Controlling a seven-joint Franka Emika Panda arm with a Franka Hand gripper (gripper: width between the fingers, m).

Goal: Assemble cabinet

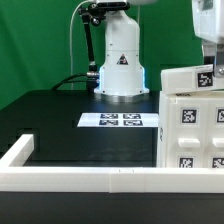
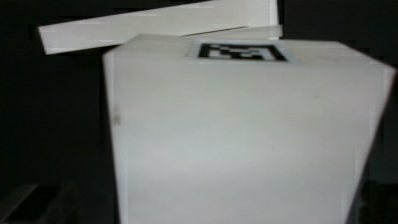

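The cabinet (image 1: 190, 125), a large white box with square black-and-white tags, stands at the exterior view's right, close behind the border rail. My gripper (image 1: 208, 58) is around a separate white box on its top. In the wrist view this upper box fills most of the picture, with one tag near its far edge. A flat white part (image 2: 151, 30) shows beyond it. My gripper (image 2: 214, 208) straddles the box, with its dark fingers (image 2: 22, 205) barely showing at the box's sides. The jaws appear fully open.
The marker board (image 1: 120, 121) lies flat on the black table in front of the robot base (image 1: 121, 70). The long low white border rail (image 1: 90, 178) runs along the front, with a corner piece (image 1: 20, 150) at the exterior view's left.
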